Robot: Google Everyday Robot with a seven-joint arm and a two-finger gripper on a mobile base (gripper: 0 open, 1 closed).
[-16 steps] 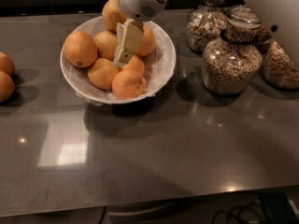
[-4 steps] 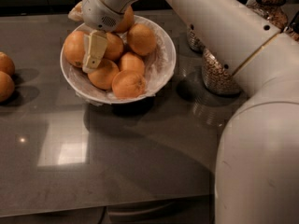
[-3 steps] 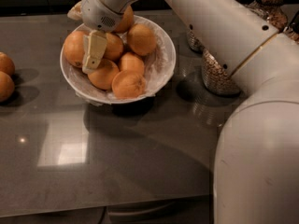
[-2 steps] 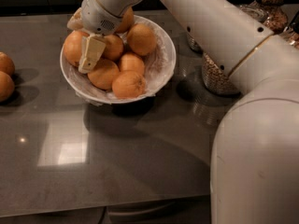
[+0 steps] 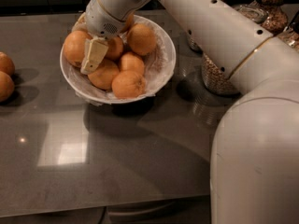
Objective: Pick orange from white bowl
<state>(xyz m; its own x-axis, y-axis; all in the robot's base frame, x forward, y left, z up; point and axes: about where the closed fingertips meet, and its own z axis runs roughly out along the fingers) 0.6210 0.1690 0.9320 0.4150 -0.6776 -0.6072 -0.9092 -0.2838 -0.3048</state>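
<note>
Far left, two loose oranges (image 5: 5,84) are lying on the bench (image 5: 140,153), well apart from the bowl (image 5: 164,66) and outside the task.

The orange (image 5: 74,45), the largest and deepest in colour, is sitting at the left of the bowl against its rim, riding high on the pile and so exposed from above.

The end effector (image 5: 91,59) is pointing down into the bowl, with its pale tip lying against the orange's right flank, between it and the smaller fruits (image 5: 121,73) heaped toward the middle. It is set wide. The steep descent is probably being used because the bowl's wall and the crowded fruits are blocking any approach from the side.

The crinkled liner (image 5: 161,55) is cushioning the pile and is likely keeping it from rolling.

The arm (image 5: 210,27) is reaching in from the near right, crossing over the bowl's far edge.

At the right, a glass jar (image 5: 215,76) is standing just beside the bowl, partly hidden by the arm, so any lift is best kept vertical.
</note>
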